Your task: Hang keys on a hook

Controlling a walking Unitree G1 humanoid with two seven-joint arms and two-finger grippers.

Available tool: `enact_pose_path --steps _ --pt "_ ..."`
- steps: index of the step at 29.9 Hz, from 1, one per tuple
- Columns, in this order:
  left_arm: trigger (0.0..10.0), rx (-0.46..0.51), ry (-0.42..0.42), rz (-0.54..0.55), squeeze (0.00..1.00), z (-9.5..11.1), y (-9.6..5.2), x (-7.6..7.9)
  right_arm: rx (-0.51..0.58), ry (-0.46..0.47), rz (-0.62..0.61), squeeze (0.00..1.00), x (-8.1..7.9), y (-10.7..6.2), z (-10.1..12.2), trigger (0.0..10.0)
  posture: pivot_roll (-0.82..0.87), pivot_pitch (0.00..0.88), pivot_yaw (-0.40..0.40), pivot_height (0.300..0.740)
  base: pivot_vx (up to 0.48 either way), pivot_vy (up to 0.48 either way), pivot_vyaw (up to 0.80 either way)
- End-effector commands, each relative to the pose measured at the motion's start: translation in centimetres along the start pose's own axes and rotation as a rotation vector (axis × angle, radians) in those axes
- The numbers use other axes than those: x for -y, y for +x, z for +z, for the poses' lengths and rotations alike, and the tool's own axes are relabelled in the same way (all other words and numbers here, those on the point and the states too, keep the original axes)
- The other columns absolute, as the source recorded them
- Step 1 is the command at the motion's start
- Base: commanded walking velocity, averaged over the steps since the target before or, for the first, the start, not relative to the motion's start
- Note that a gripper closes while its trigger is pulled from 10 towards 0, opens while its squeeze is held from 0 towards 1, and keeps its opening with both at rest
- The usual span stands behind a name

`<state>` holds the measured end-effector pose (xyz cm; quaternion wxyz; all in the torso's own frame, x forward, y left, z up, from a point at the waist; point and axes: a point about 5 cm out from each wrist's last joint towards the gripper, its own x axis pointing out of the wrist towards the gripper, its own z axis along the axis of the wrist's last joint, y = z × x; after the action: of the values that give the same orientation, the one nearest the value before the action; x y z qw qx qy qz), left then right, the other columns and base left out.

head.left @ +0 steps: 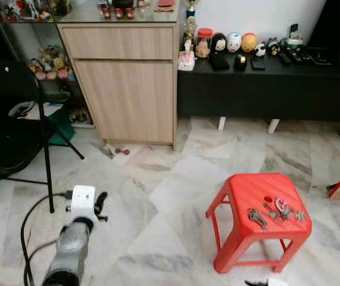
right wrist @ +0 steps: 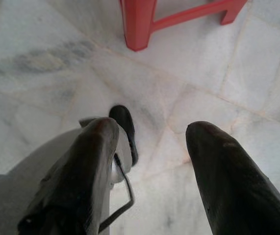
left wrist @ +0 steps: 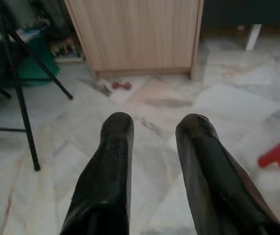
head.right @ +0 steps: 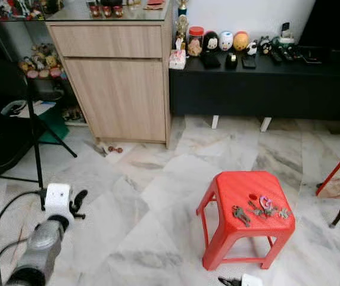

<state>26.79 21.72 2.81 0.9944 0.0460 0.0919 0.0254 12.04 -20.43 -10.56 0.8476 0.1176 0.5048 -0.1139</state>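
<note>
Black folding chair (head.left: 6, 119) far left, wooden cabinet (head.left: 128, 89) behind it, black low shelf (head.left: 265, 83) along wall.

My left gripper (left wrist: 152, 161) held out low over marble floor (head.left: 158, 196), fingers apart, nothing in them.

Keys (head.left: 277, 213) lie on red stool (head.left: 259, 220), to my right, untouched.

My right gripper (right wrist: 152, 161) low beside stool leg, fingers apart, holding nothing.

No hook visible.

Judgement: task not started; reach, pick-up, finding hook, hanging all remain.

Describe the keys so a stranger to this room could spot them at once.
Find the wooden cabinet against the back wall, then look across the marble floor to the red plastic stool in front of the black TV bench. The keys lie scattered along the seat's near edge: dull metal pieces with one pink tag, the only small things on the stool.
</note>
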Motion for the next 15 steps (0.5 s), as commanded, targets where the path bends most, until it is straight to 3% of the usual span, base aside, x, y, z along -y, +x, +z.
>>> enact_pose_path --steps 1,3,7,15 --pt "10.0 0.064 -0.017 0.002 0.0 1.4 -0.5 0.1 -0.007 -0.001 -0.011 0.0 0.5 -0.1 -0.3 10.0 0.05 0.0 -0.014 0.74 0.0 0.0 0.0" --pt "10.0 0.091 -0.009 -0.016 0.0 1.7 -1.4 0.6 -0.009 -0.005 -0.014 0.0 0.7 -0.2 -0.3 10.0 0.05 0.0 -0.025 0.74 0.0 0.0 0.0" --pt "10.0 0.139 0.086 -0.119 0.0 2.1 -4.1 2.1 -0.014 -0.016 -0.02 0.0 1.0 -0.2 -0.4 10.0 0.05 0.0 -0.038 0.74 0.0 0.0 0.0" --pt "10.0 0.137 0.126 -0.186 0.0 3.0 -6.0 2.7 -0.011 -0.006 -0.027 0.0 1.4 -0.3 -0.5 10.0 0.07 0.0 -0.049 0.74 0.0 0.0 0.0"
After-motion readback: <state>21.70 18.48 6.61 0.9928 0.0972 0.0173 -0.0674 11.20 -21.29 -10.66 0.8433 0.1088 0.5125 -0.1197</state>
